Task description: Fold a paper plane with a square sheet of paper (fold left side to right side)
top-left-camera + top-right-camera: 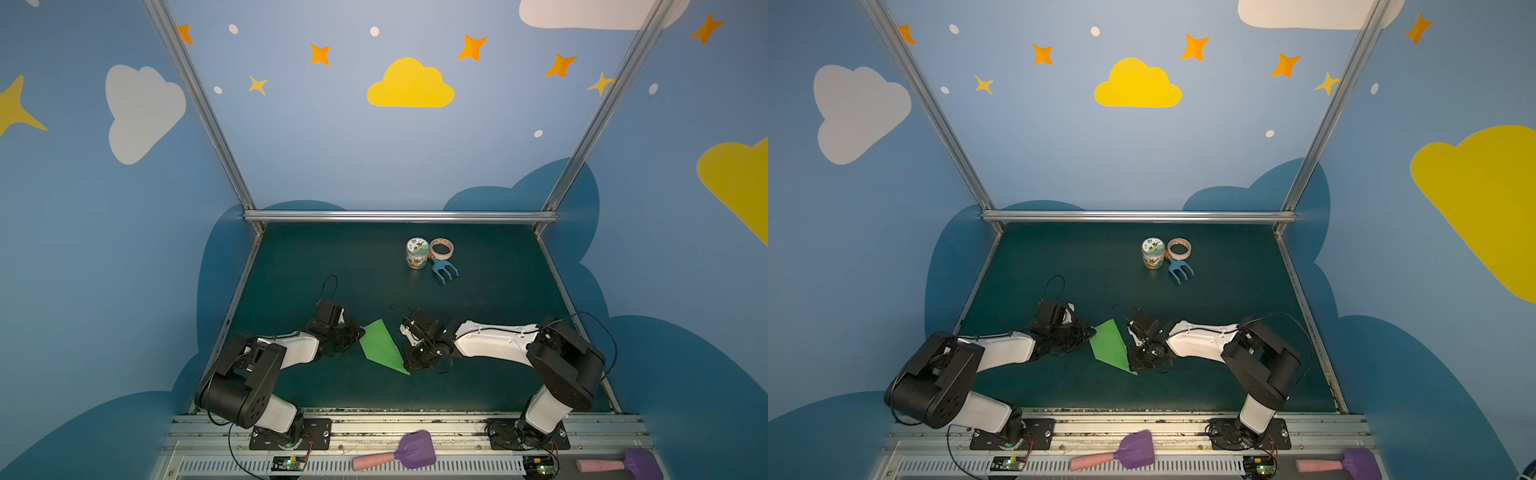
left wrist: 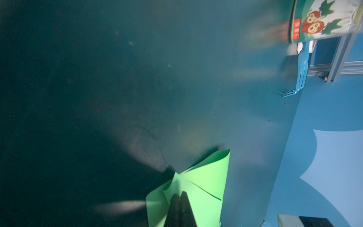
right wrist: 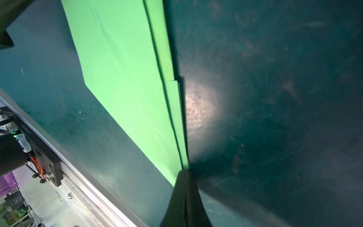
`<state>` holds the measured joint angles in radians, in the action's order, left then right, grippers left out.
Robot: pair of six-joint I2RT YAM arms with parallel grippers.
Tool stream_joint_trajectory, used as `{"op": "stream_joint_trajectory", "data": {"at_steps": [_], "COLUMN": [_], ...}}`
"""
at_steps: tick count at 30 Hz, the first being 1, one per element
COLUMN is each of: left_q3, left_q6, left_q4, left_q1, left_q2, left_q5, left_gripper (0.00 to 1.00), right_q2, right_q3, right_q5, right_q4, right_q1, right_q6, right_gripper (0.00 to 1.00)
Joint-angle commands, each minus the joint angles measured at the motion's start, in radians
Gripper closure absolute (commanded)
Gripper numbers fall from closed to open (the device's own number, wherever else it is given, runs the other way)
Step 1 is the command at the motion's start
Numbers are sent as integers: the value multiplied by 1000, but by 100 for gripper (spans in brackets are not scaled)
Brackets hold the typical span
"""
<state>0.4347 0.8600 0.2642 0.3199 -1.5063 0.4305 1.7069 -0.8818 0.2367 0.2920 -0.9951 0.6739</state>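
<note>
A dark green bench [image 1: 498,332] carries four things. Toward its back, just right of middle, a small printed jar [image 1: 417,252] stands upright, a roll of tape [image 1: 441,248] lies flat just beside it, and a blue toy fork [image 1: 444,269] lies just in front. Near the front middle lies a bright green paper plane [image 1: 380,345], its point toward the front.

Green paper plane [image 1: 380,347], layered pointed dart, near table [image 1: 478,299] front

Jar [image 1: 417,252], tape roll [image 1: 441,248] and blue rake [image 1: 444,270] stand close together
</note>
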Motion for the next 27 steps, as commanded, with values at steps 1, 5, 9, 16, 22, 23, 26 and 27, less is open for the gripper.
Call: {"op": "stream_joint_trajectory", "data": {"at_steps": [1,5,9,16,22,23,26,27], "left_q3": [-75,-104,-92,-4,35,36,42,43], "left_q6": [25,57,49,-55,-118,-107,-69,-56], "left_q4": [-134,-87,-122,-327,-438,-433,-407,-389], "left_q1": [-62,-119,-146,-150,-73,-48,39,65], "left_q2": [-102,-120,-81,116,364,385,400,395], "left_q5": [-230,-225,-225,-256,-225,-184,-177,-178], "left_gripper": [96,96,96,96,96,96,96,96], "right_q2": [100,105,99,92,94,96,103,105], "right_q3": [64,60,62,64,62,60,55,55], "right_q5": [-14,-12,-16,-20,-20,-19,-16,-14], "right_q4": [30,27,28,27,25,24,24,23], "right_q1": [-17,-17,-17,-19,-19,-19,-19,-19], "right_q6": [-6,-4,-4,-3,-2,-2,-3,-3], "right_gripper": [100,100,100,100,100,100,100,100]}}
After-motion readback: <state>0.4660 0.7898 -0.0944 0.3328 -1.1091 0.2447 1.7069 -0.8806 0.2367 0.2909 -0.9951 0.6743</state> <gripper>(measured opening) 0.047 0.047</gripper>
